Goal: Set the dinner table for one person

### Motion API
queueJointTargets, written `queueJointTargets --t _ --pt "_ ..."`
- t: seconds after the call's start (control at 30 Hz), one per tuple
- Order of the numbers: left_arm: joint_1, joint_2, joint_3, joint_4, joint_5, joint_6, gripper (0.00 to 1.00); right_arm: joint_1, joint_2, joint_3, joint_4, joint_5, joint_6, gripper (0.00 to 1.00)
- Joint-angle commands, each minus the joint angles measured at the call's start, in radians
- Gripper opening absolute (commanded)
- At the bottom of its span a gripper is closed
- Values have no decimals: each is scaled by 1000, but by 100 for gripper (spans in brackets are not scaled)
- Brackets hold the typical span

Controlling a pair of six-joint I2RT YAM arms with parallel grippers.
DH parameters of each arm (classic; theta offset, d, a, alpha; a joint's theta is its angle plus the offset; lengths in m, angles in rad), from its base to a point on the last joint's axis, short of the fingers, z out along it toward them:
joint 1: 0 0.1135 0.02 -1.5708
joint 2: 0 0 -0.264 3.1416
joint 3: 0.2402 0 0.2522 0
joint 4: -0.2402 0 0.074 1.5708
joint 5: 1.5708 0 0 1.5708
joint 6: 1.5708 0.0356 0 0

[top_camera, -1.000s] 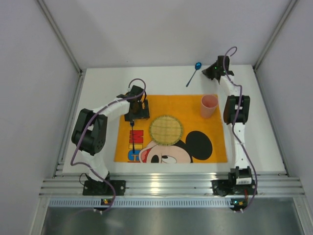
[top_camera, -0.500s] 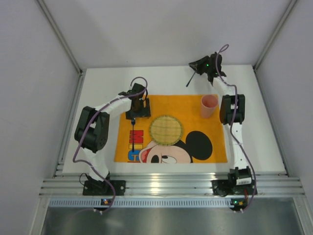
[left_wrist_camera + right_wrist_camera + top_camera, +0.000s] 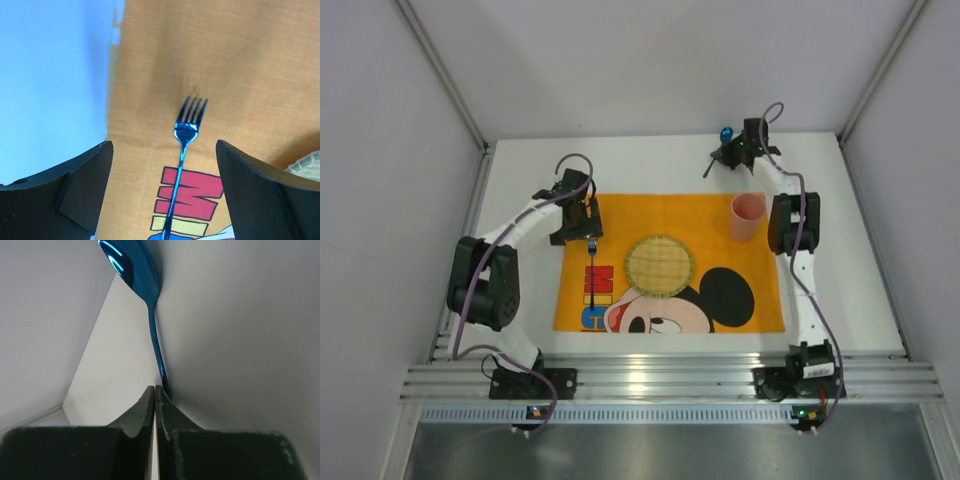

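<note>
One white worktop point(image 3: 520, 190) fills the floor of the enclosure, from the silver rail point(image 3: 670, 375) at the near edge, where the two arms are bolted, to the back wall. One orange cartoon placemat point(image 3: 670, 210) lies flat in its middle.

There are two tools. The left tool point(image 3: 582, 228) hangs over the far left corner of the placemat with its jaws spread wide and nothing between them. In its wrist view the single blue fork point(image 3: 190, 120) lies on the orange cloth below the gap, tines pointing away from the arm bases and handle running over the red printed letters, with neither finger touching it.

Right of the fork, one round woven disc point(image 3: 660, 265) rests flat near the placemat's centre. Further right, one pink cup point(image 3: 747, 215) stands upright at the placemat's far right corner.

Beyond the cup, the right tool point(image 3: 732, 154) sits low over the bare worktop near the back wall, its jaws pressed together. The one blue spoon point(image 3: 131, 265) is there, its bowl toward the wall. Its thin handle runs down just beside the right-hand finger point(image 3: 175, 417); whether it is pinched cannot be told.
</note>
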Motion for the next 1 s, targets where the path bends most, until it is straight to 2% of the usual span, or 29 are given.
queueJointTargets --t 0.0,0.2,0.47,0.5,0.57,0.6,0.63,0.7,0.73,0.77,0.87,0.97 --pt "23 -38 -15 6 -15 5 89 -70 -54 -14 -133 85 -41 0" --pt "25 7 17 24 36 23 88 -174 -166 -142 -219 117 -110 0" --pt "23 46 20 75 108 28 87 -288 -388 -580 -189 103 -238 0" --pt "23 51 23 79 113 28 87 -294 -407 -605 -170 82 -260 0" --pt "22 60 28 87 123 26 87 -296 -424 -602 -102 -70 -338 0" --pt "22 65 29 88 126 25 87 -294 -418 -578 -77 -148 -366 4" --pt "20 68 31 95 134 23 87 -286 -413 -508 -61 -279 -411 24" --pt "19 77 35 99 145 23 87 -262 -422 -437 -61 -369 -450 51" --pt "17 83 38 104 146 20 87 -254 -436 -398 -67 -391 -479 86" --pt "14 92 46 105 153 18 87 -247 -451 -390 -67 -385 -490 98" --pt "8 115 66 105 163 11 87 -248 -468 -355 -58 -334 -512 100" --pt "4 135 95 89 176 14 86 -256 -397 -251 -72 -247 -522 100"
